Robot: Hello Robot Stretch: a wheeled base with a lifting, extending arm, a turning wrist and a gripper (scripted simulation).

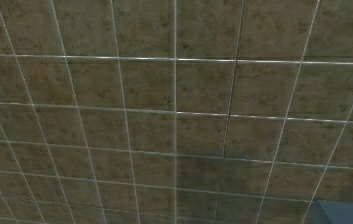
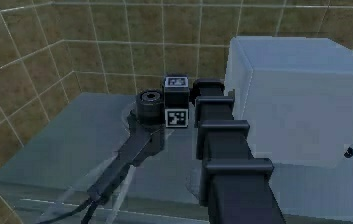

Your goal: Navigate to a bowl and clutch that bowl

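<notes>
Arm [image 2: 229, 150] out over grey-blue table [image 2: 64, 140] (tiled wall [image 2: 134, 40] behind).
Jaws left of white markers [image 2: 176, 100], w/ fingers [image 2: 114, 175] slanting down-left above table; can't tell whether they hold anything.

Arm side view. Grey-blue table [image 2: 69, 135], flat top running from 9 o'clock to the centre. A large pale box [image 2: 294, 100] stands at 3 o'clock; whether it rests on the table or beside it cannot be told.

Black arm [image 2: 229, 150], white marker squares [image 2: 176, 117], dark end effector [image 2: 84, 200]
</notes>
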